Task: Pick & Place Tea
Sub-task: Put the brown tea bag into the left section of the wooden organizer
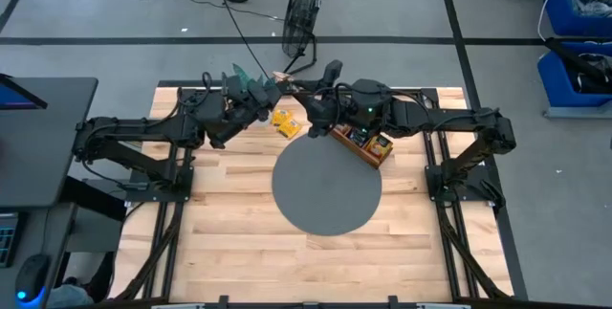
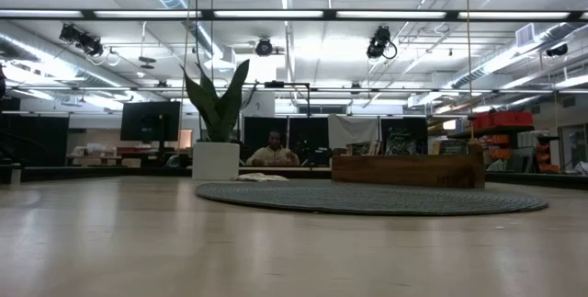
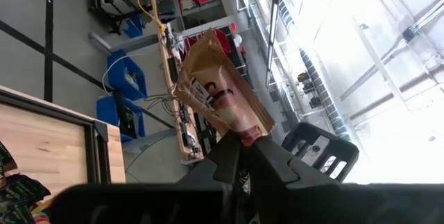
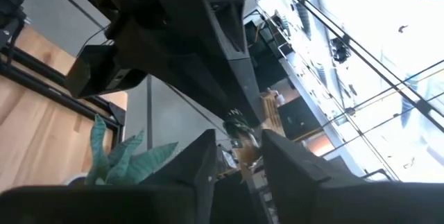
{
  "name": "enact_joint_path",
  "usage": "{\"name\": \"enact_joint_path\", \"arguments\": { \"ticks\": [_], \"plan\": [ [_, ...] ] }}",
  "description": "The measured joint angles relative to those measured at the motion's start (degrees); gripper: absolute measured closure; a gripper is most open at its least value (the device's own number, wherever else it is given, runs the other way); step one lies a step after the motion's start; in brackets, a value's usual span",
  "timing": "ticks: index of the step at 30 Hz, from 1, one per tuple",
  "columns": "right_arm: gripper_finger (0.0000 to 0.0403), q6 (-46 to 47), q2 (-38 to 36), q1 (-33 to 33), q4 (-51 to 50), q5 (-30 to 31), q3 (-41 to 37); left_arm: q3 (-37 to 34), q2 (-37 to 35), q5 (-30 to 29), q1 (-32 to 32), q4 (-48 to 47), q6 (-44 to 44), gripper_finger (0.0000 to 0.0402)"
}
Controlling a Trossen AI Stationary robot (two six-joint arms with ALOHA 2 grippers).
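My left gripper is shut on a tan tea packet, held in the air over the table's far middle. My right gripper faces it from the right. Its fingers stand apart, with a tan bit of the packet showing between them. Whether they touch it I cannot tell. Two yellow tea packets lie on the wood below. A brown wooden tray holding more packets sits on the far right edge of the round grey mat. Neither gripper shows in the low view. My left gripper pinches the tan packet by one end between its two fingers. The rest of the packet sticks out past the fingertips, lifted clear of the table, with its flat face showing in the left wrist view.
A potted green plant stands at the far edge, close under my left arm. A floor fan stands beyond the table. A monitor and keyboard are on the desk at the left. A person sits far behind the table.
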Motion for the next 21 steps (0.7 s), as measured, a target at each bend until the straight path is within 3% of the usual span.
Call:
{"name": "enact_joint_path", "arguments": {
  "ticks": [11, 21],
  "plan": [
    [0.0394, -0.3, 0.0, 0.0, 0.2, 0.2, 0.0, 0.0, 0.0, 0.0, 0.0, -0.1, 0.0, 0.0372],
    [0.0401, 0.1, 0.0, 0.0, 0.5, 1.7, 0.0, 0.0, 0.0, 0.1, 0.0, 0.0, 4.4, 0.0372]
  ]
}}
